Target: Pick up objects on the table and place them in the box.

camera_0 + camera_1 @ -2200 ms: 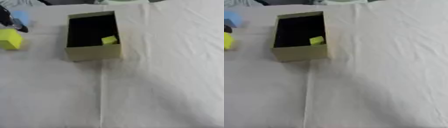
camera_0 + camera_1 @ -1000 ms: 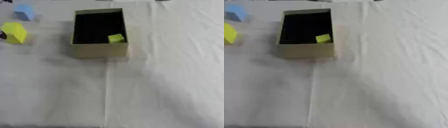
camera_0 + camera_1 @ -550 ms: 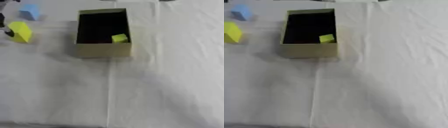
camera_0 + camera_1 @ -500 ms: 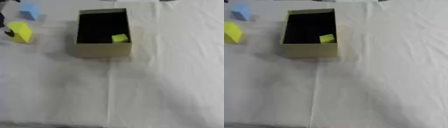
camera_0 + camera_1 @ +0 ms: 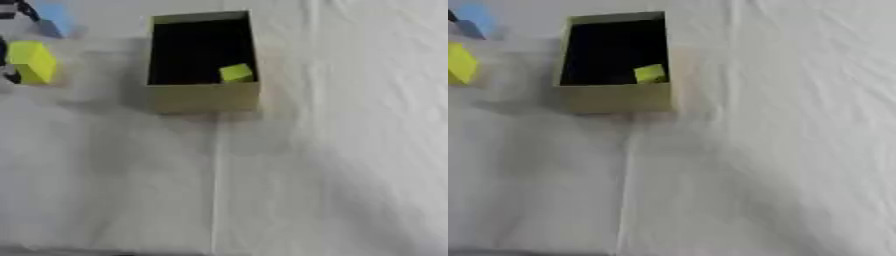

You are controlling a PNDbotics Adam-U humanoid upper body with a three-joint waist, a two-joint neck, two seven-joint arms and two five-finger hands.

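White cloth covers the worktop, and the near part of it is bare, with a long crease running up to the box. That box is open and dark inside. One small yellow-green block already lies in its near right corner.

Left of the box, well apart from it, is a bigger yellow block. Dark bits of the left hand show at the edge beside this block, seemingly touching it. I cannot tell if its fingers are closed on it. No right hand shows.

Further back, left of the box, sits a blue block.

I think the yellow block goes in next. It should be lifted higher than the box wall, carried right over the dark middle, and then let go.
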